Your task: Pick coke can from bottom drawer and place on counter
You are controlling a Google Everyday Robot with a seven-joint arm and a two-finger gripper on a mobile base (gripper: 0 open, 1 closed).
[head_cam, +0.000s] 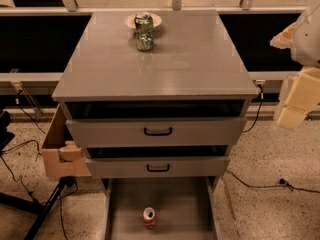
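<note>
- One open cardboard box (pixel 56 151) stands left of the desk (pixel 200 69).
- On the desk: one green can (pixel 144 31), with one small plate (pixel 152 19) behind it.
- Bottom drawer (pixel 185 209), pulled out: one coke can (pixel 149 217) inside.
- Two handled drawers (pixel 200 131) sit above it.
- My jaws are at the far right, off the desk; they are fully open.

Showing no readable text or label on the coke can (pixel 149 217) in the bottom drawer (pixel 175 199) or the green can (pixel 144 31), with the gripper (pixel 293 107) right of the counter (pixel 195 69).
</note>
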